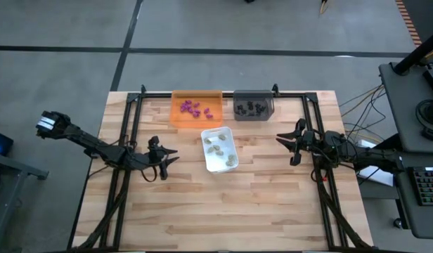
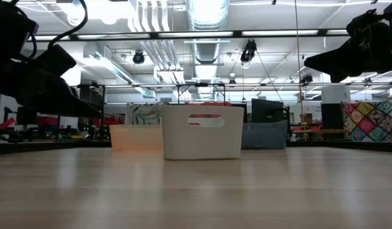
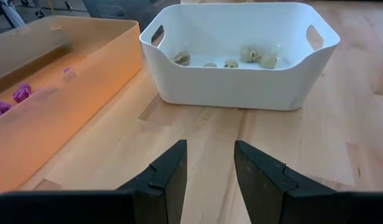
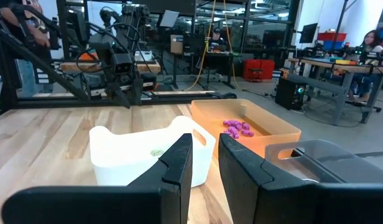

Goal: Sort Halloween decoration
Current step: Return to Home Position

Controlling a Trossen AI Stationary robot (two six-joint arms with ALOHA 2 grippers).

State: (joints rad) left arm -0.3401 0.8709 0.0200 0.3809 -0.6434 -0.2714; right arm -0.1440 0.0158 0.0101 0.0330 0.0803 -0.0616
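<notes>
Looking sorted to me: purple pieces (image 1: pixel 192 107) in the orange tray (image 1: pixel 174 117), black pieces (image 1: pixel 251 107) in the grey tray (image 1: pixel 236 112), beige pieces (image 1: pixel 218 145) in the white tray (image 1: pixel 205 159). Left gripper (image 1: pixel 172 159) and right gripper (image 1: pixel 285 148) hang empty, fingers apart, flanking the white one. A careless swing could clip it and spill. Plank wood table (image 1: pixel 259 204), busy workshop (image 2: pixel 272 111) behind.

The wooden table (image 1: pixel 259 204) bears an orange tray (image 1: pixel 180 118) and grey tray (image 1: pixel 267 112) at its far edge, and a white tray (image 1: pixel 216 163) mid-table.
</notes>
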